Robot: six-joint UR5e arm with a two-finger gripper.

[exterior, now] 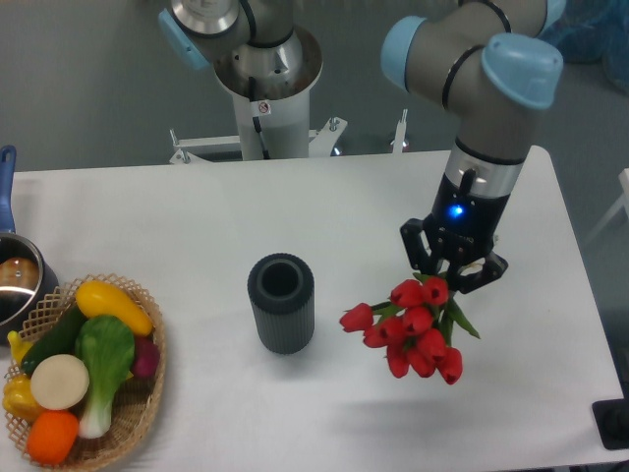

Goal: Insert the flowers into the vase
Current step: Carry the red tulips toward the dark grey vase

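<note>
Tulips (411,329) hang clamped in the gripper (452,267), buds down, right of the ribbed vase (281,303). Flip the bunch stems-down, centre over the mouth, then lower straight.

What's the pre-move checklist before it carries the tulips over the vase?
1. Grip: gripper shut on the flowers, bunch clear of the table: ok.
2. Vase upright, mouth open and unobstructed: ok.
3. Path from bunch to vase free of objects: ok.
4. Flowers over the vase mouth: not ok, bunch is to the right of it.
5. Stem ends pointing down for insertion: not ok, buds hang lowest.
6. Basket and pot away from the path: ok.
</note>
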